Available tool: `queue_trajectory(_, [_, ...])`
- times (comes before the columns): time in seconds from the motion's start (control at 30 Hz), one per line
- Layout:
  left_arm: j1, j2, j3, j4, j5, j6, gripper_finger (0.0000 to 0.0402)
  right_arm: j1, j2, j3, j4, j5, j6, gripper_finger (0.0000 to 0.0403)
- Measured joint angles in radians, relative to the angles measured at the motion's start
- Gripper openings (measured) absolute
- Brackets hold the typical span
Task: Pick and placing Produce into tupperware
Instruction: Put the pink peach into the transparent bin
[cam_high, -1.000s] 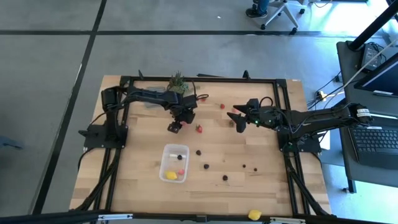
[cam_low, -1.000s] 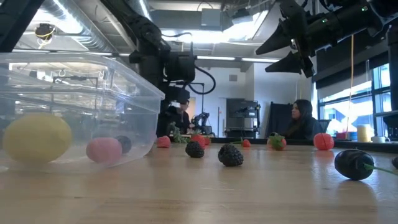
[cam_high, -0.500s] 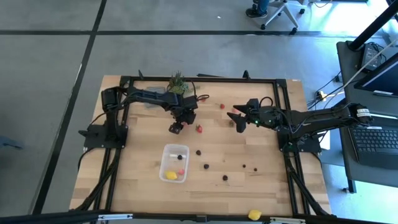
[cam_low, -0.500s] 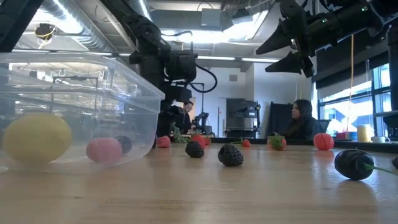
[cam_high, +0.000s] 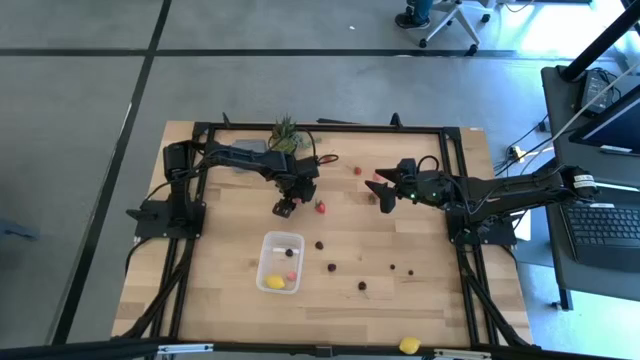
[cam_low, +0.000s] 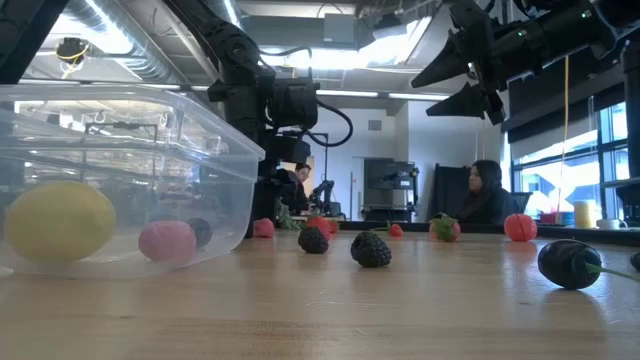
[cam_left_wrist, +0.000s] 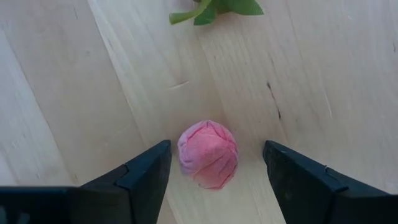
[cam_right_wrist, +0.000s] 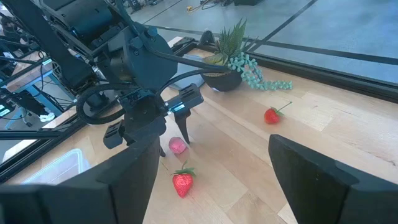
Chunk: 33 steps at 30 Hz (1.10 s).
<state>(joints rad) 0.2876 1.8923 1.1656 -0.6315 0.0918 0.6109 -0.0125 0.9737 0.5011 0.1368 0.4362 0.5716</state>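
Beyond the tupperware (cam_high: 280, 262), near the potted plant (cam_high: 286, 132), a pink fruit piece (cam_left_wrist: 208, 154) is straddled, untouched, by the parted left gripper (cam_left_wrist: 214, 168), while the right gripper (cam_high: 381, 189) is held open above the table (cam_high: 420, 300).

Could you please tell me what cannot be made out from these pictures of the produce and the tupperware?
- High view: the pink piece between the left gripper fingers is partly hidden under that gripper.
- High view: the dark berries are too small to identify.
- Left wrist view: the pink piece looks unpinched; contact with the table is unclear.
- Low view: the tupperware is cut off at the picture's left edge.
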Motion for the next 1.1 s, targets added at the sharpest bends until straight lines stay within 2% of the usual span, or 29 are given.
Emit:
queue_trajectory(0.57, [-0.002, 0.0, 0.0, -0.014, 0.003, -0.007, 0.0128, 0.0, 0.0, 0.0, 0.0, 0.0, 0.0, 0.0303])
queue_trajectory(0.73, [0.007, -0.014, 0.026, -0.108, -0.009, -0.008, 0.0098, 0.0, 0.0, 0.0, 0.0, 0.0, -0.002, 0.0303])
queue_trajectory(0.87, [0.014, -0.051, 0.085, -0.177, -0.015, -0.056, 0.009, 0.0, 0.0, 0.0, -0.006, 0.0, -0.005, 0.0303])
queue_trajectory(1.1, [-0.021, -0.166, 0.198, -0.359, -0.014, -0.173, 0.0099, 0.0, -0.001, 0.0, -0.046, -0.002, -0.002, 0.0303])
